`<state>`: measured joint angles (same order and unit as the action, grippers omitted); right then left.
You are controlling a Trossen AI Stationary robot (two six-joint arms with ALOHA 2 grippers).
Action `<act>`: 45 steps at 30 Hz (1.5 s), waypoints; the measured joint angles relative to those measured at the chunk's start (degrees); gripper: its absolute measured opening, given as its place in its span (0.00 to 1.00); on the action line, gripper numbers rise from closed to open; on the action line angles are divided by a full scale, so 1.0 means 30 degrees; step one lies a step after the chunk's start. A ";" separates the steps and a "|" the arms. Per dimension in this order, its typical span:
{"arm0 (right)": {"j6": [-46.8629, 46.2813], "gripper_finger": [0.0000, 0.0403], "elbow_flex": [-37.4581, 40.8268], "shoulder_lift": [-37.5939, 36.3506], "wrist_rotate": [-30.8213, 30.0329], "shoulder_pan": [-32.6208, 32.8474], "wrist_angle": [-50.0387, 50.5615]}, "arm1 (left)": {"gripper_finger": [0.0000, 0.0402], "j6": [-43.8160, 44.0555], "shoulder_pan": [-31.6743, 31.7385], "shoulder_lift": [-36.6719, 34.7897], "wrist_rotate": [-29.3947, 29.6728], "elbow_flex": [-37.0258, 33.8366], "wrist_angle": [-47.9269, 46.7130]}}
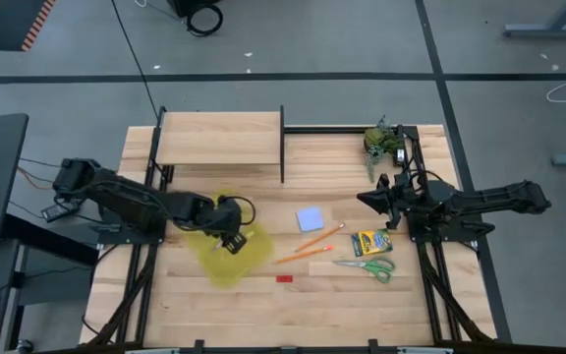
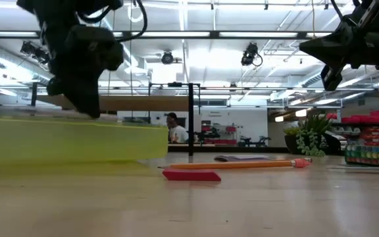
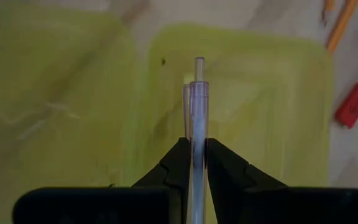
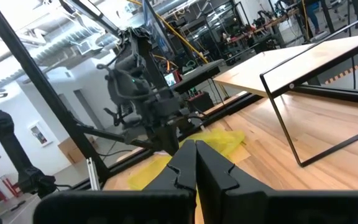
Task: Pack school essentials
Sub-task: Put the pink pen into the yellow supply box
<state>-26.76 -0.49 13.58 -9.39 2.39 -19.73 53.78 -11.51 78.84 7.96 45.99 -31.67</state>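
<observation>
Two orange pencils (image 1: 311,244), one purple pen (image 3: 197,124) in left fingers (image 3: 182,162), one eraser (image 1: 284,278)

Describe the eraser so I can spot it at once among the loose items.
Start at the yellow pouch under the left gripper, toward the table's left. Just off the pouch's near right corner lies the eraser, nearer the front edge than the orange pencils. It is the only red item, a small flat block.
</observation>
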 joint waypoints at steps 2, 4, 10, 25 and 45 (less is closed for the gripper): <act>0.0000 0.02 0.0000 0.0000 0.0000 0.0001 -0.0006 | 0.12 0.0199 -0.0005 0.0183 -0.0346 -0.0225 0.0037; 0.0000 0.02 0.0007 0.0000 0.0000 0.0001 -0.0007 | 0.11 0.0380 0.0002 0.0364 -0.0346 -0.0247 -0.0187; 0.0000 0.02 0.0007 0.0000 0.0000 0.0001 -0.0007 | 0.12 0.0460 0.0002 0.0759 -0.0258 -0.0212 0.0017; 0.0000 0.02 0.0011 0.0015 0.0000 -0.0003 0.0150 | 0.19 0.0371 -0.0122 0.1236 -0.0100 -0.0209 -0.0597; -0.0005 0.02 0.0015 0.0022 0.0000 -0.0001 0.0139 | 0.43 -0.3974 -0.0108 0.2769 -0.0194 0.3664 -0.1252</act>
<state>-26.78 -0.45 13.65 -9.39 2.39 -19.31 41.86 -11.84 87.14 7.38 56.98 -35.42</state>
